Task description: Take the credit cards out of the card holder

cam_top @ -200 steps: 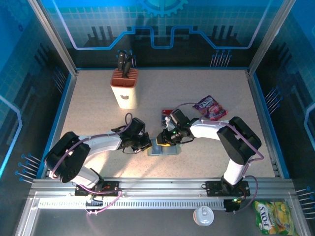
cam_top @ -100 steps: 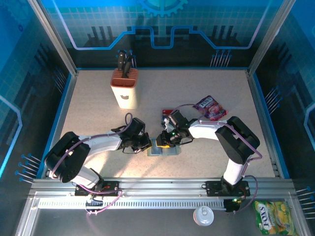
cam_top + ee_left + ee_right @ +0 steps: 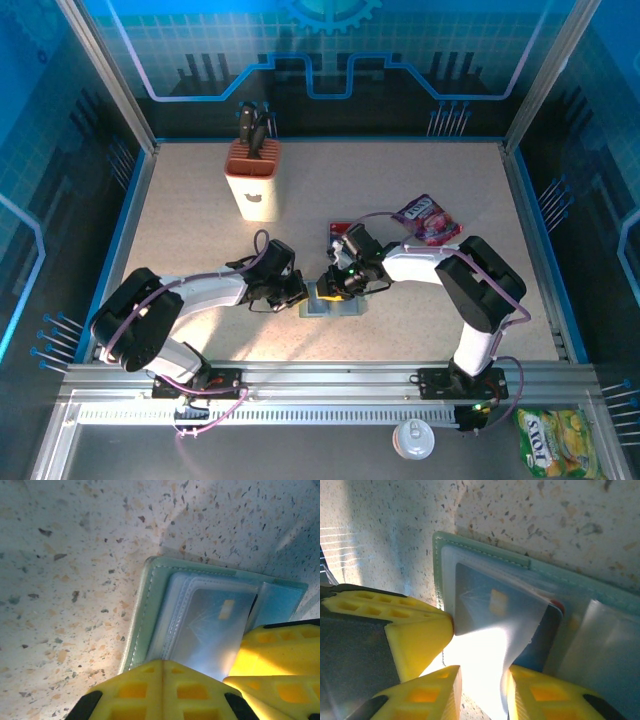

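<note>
Two arms reach in over a speckled beige table (image 3: 200, 230), set inside a booth with aluminium posts and blue-lit walls bearing a grid pattern and a gear motif.

At the far left stands a tan knife block (image 3: 252, 182) with dark handles sticking up. Nearer the middle, the left gripper (image 3: 300, 293) comes at the card holder (image 3: 333, 302) from its left edge. In the left wrist view its yellow fingers (image 3: 125, 692) are pressed together along a thin seam, at the near edge of the grey-green holder (image 3: 145, 605), which lies opened flat with its clear sleeves upward.

The right gripper (image 3: 336, 284) sits over the holder's far side, almost touching the left one. In the right wrist view its fingers (image 3: 432, 695) stand slightly apart, and a clear sleeve flap (image 3: 520, 625) curls up into the glare between them. I cannot tell whether they pinch it. A dark blue credit card (image 3: 540, 635) with a red corner lies under that flap.

Just beyond the right gripper, another credit card (image 3: 334, 238) lies on the table. To its right is a purple snack packet (image 3: 428, 220), its pale print too small to read.

On the near rail lie a white cup lid (image 3: 413, 438) and a yellow-green packet (image 3: 553, 442), whose big letters I cannot make out. The holder itself is unmarked.
</note>
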Robot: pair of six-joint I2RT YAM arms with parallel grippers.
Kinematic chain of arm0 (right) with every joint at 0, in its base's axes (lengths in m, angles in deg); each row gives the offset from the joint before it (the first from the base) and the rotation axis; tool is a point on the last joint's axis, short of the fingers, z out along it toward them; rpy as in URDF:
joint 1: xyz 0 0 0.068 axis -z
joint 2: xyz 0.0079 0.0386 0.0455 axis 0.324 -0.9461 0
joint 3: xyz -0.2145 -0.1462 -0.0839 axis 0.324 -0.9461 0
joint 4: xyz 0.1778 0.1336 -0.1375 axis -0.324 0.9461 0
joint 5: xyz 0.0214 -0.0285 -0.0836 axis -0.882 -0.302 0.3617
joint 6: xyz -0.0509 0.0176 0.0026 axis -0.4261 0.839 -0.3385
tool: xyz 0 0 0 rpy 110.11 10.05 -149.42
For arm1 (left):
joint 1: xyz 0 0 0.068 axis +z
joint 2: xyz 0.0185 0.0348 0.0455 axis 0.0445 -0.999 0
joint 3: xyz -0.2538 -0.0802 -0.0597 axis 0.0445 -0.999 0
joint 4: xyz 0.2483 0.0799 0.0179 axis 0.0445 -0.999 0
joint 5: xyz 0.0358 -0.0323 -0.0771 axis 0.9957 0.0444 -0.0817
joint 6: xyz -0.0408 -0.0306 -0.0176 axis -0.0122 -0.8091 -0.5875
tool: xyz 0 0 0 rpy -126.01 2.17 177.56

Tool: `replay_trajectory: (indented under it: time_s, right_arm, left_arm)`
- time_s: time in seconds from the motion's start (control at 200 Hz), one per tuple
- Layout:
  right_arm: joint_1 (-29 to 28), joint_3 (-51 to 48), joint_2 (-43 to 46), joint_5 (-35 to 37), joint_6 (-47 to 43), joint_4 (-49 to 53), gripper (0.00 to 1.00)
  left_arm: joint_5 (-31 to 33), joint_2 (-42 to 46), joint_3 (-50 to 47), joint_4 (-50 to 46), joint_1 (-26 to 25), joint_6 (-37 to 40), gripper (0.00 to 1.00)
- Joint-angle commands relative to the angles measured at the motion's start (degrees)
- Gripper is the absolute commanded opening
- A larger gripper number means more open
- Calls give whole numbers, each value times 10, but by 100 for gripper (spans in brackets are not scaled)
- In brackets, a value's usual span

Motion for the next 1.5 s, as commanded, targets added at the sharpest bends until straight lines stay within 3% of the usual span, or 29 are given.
replay_trajectory:
  time_s: [0.0, 0.32, 1.146, 1.491]
  right_arm:
    - [-10, -2, -7, 13, -8, 26, 32]
    - [-10, 17, 10, 57, -42, 98, 33]
    - [-11, 39, 38, 98, -73, 159, 33]
    - [-11, 39, 63, 103, -68, 159, 33]
  left_arm:
    - [-4, -6, -13, -8, 4, 10, 4]
    - [-4, -8, -11, -12, 3, 12, 4]
    - [-10, 9, 9, -21, 3, 13, 4]
    - [-37, -30, 36, 23, -32, -8, 3]
